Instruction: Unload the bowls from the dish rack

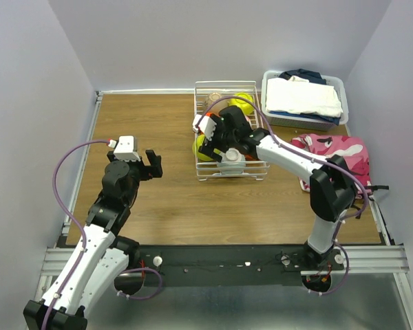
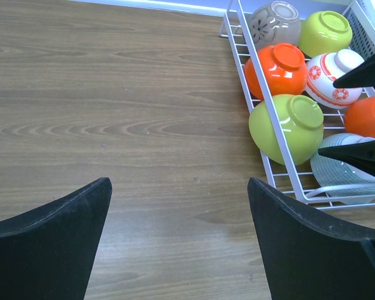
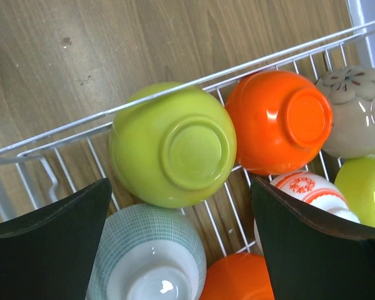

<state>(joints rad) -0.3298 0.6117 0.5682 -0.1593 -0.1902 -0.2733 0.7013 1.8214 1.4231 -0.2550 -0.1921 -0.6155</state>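
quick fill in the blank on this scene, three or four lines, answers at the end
1. The right gripper, over the dish rack, has its jaws ____.
2. The bowl right below that gripper is ____ in colour.
3. The left gripper, over the table, holds ____.
4. The rack holds ____ bowls.
Missing: open; green; nothing; seven.

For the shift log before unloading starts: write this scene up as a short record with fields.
dish rack: on the wooden table
bowls in rack: seven, bases showing: lime-green bowl, orange bowl, taupe bowl, white-and-red bowl, pale blue bowl, second lime-green bowl, second orange bowl
bowls unloaded: none
right gripper: open, over the rack's bowls, holding nothing
left gripper: open, over bare table left of the rack
also there: bin of folded clothes, pink cloth
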